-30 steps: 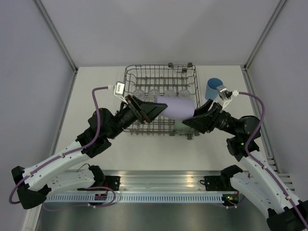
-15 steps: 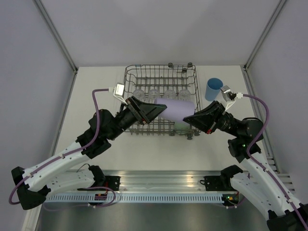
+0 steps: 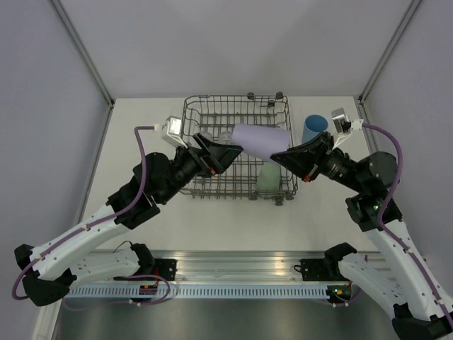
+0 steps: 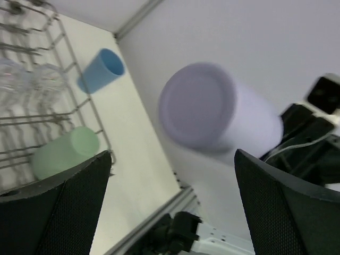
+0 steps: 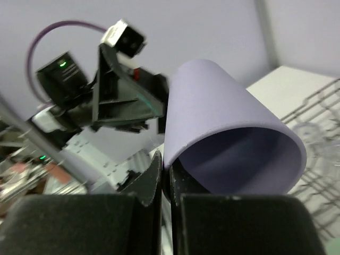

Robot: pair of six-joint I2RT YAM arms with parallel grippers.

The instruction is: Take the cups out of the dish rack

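Your right gripper [image 5: 166, 175] is pinched on the rim of the lavender opaque plastic tumbler [image 3: 258, 140], one finger inside the mouth and one outside. Only the right wrist view shows that grip. From overhead, the tumbler hangs on its side above the right half of the large grey wire dish rack [image 3: 212, 106], with its base turned toward your left gripper [image 3: 230, 150].

The left gripper is spread wide. In its wrist view the tumbler's round base, blurred, floats between and beyond the two fingers, touching neither.

That view also shows the light green plastic tumbler [image 4: 66, 151] standing in the rack's near right corner, and clear transparent tumblers [image 4: 26, 79] among the tines farther in. The blue plastic tumbler [image 3: 313, 130] stands on the white table [image 3: 141, 127] just outside the rack's right side, near the wall rail.

Overhead, broad white tabletop shows to the left of the rack and in front of it. To the right there is about as much as to the left.
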